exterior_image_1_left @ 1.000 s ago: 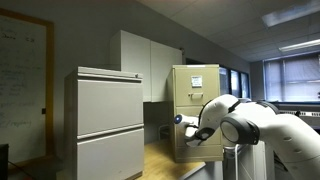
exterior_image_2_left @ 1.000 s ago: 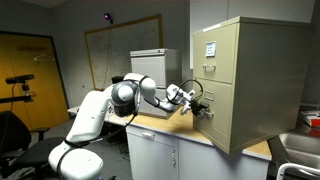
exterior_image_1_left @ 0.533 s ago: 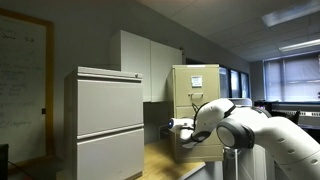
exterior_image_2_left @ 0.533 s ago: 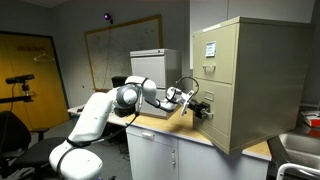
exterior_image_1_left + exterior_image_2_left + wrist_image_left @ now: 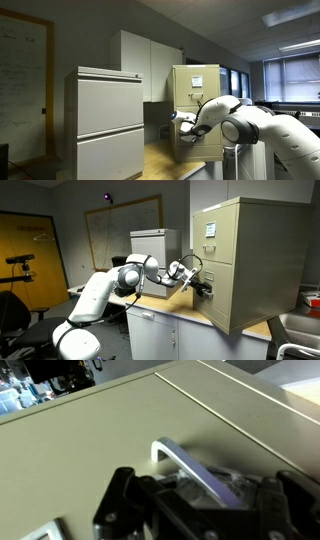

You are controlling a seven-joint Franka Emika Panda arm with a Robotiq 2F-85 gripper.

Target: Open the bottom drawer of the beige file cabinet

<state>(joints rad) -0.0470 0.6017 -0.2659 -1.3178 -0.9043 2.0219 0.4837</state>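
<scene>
Beige metal of the bottom drawer (image 5: 222, 300) faced the claw (image 5: 204, 286), apparently unopened in the beige file cabinet (image 5: 262, 260). Its handle (image 5: 180, 458) was close to the jaws, which had just shut fully from wide open.

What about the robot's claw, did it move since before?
Yes: the gripper stayed at the beige file cabinet and shifted a little, slightly higher, close to the handle of the bottom drawer.
</scene>
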